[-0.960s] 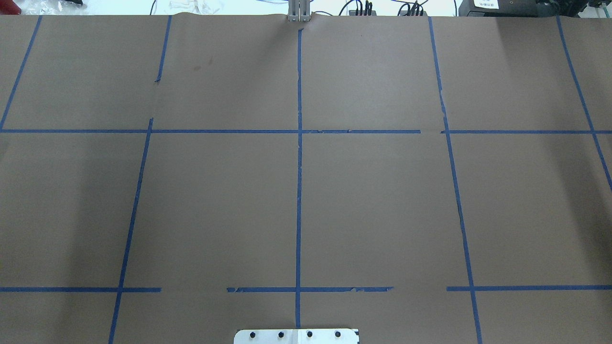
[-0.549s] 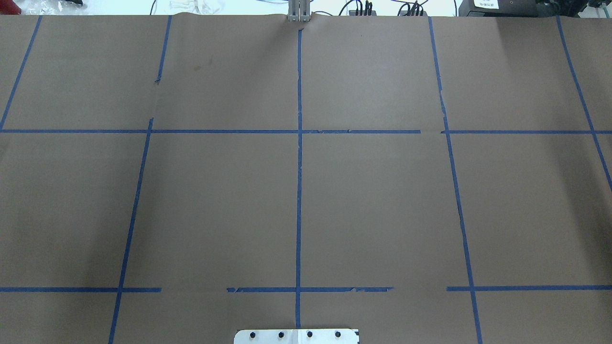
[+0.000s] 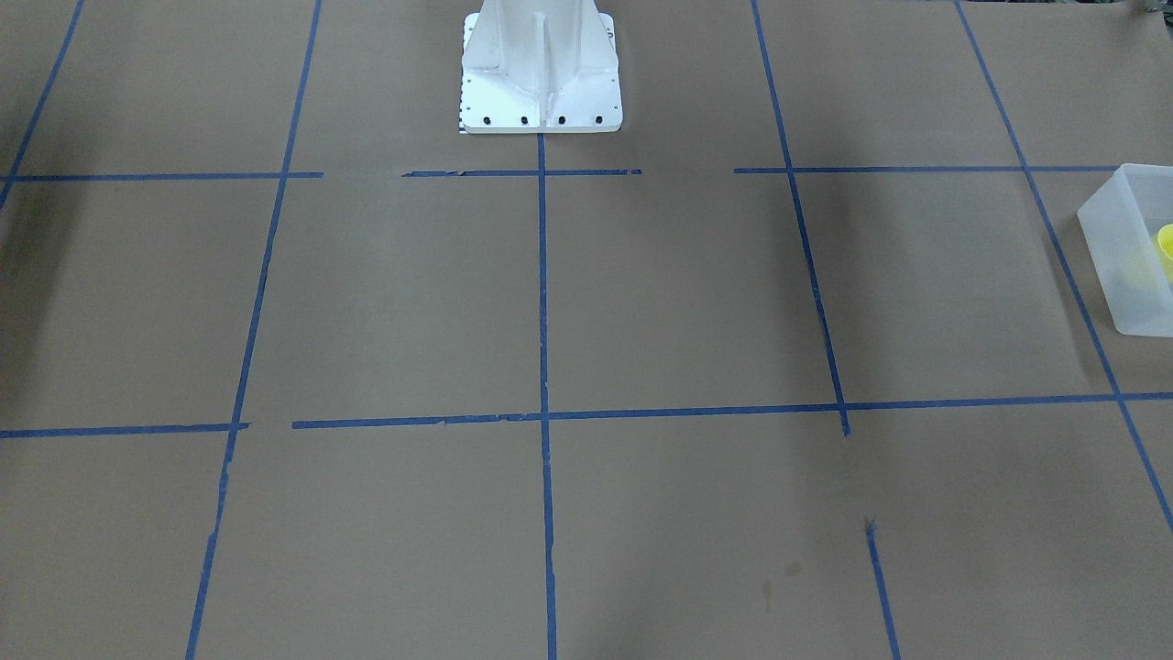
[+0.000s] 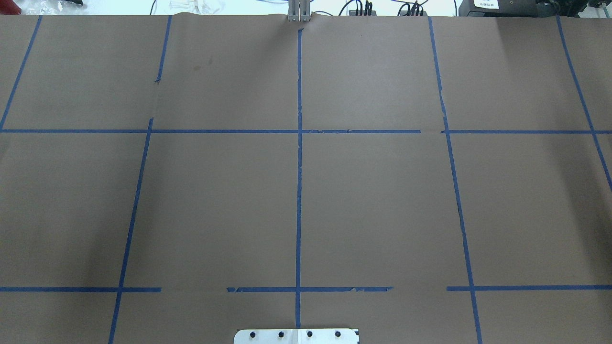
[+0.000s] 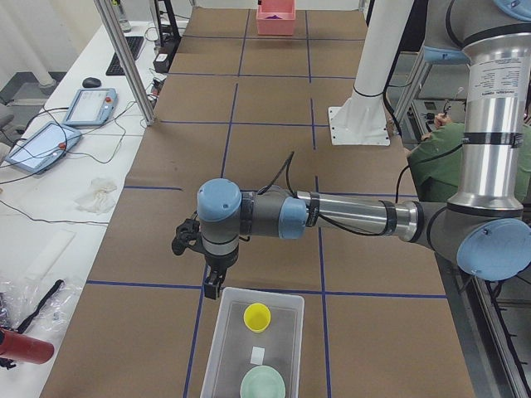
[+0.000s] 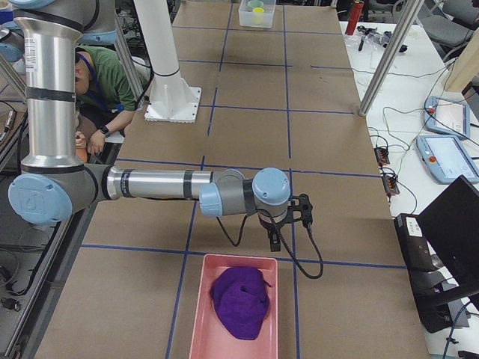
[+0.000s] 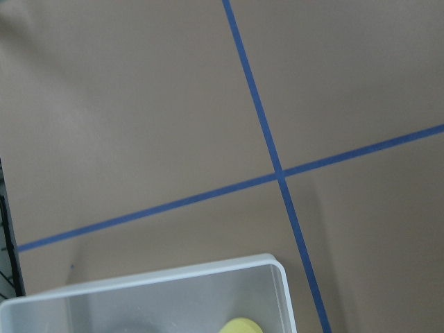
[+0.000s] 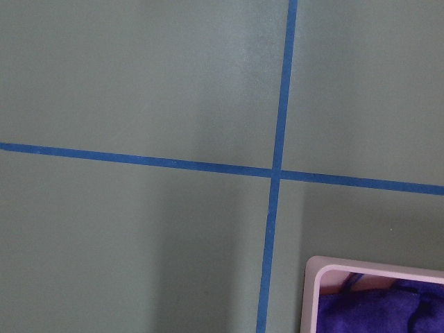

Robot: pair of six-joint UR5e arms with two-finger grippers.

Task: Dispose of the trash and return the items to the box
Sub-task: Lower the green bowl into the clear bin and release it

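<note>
Two arms reach out low over the brown paper-covered table, one toward each end.

Left gripper points down just outside the end wall of the white bin, near its corner. It shows only in the side camera, so I cannot tell whether its fingers are apart or together.

Yellow cup stands upright inside the bin, mouth up, in the half nearest that gripper. The bin also holds a pale green round dish and, between dish and cup, a small white square scrap. The left wrist camera catches only the bin's corner and a sliver of the cup.

Right gripper hangs just beyond the end rim of a pink tray; its finger state likewise cannot be told. The tray holds a crumpled purple cloth.

Blue tape lines grid the table. A white pedestal is bolted at mid-table on the robot's side. A person in a green shirt is behind the robot.
</note>
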